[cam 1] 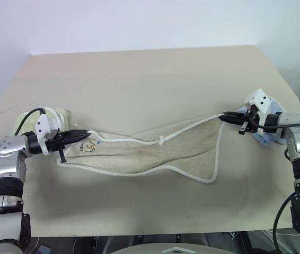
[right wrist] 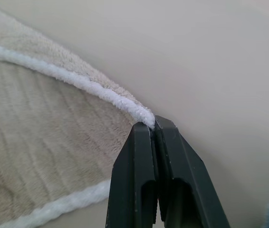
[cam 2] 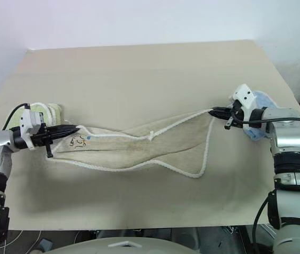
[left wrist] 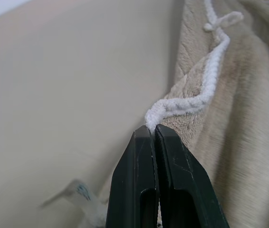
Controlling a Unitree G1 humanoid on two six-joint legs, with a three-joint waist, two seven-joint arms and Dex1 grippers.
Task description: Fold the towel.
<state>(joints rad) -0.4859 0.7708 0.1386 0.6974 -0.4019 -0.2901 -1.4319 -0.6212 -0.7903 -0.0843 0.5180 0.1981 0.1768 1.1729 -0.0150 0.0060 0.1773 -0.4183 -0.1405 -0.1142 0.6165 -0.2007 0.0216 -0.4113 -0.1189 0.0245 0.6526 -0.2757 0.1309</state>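
The beige towel (cam 1: 155, 151) hangs stretched between both grippers above the surface (cam 1: 139, 84): left gripper (cam 1: 88, 134) and right gripper (cam 1: 220, 117) jaws each clench a corded corner.

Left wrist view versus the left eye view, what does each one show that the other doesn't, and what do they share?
The left wrist view alone gives a close look at the left gripper, jaws shut on the towel's white corded edge. The left eye view alone shows the right gripper shut on the opposite corner, the towel stretched between them, a light-green towel and a light-blue towel. Both show the table, the towel's small white loop and the left gripper's hold.
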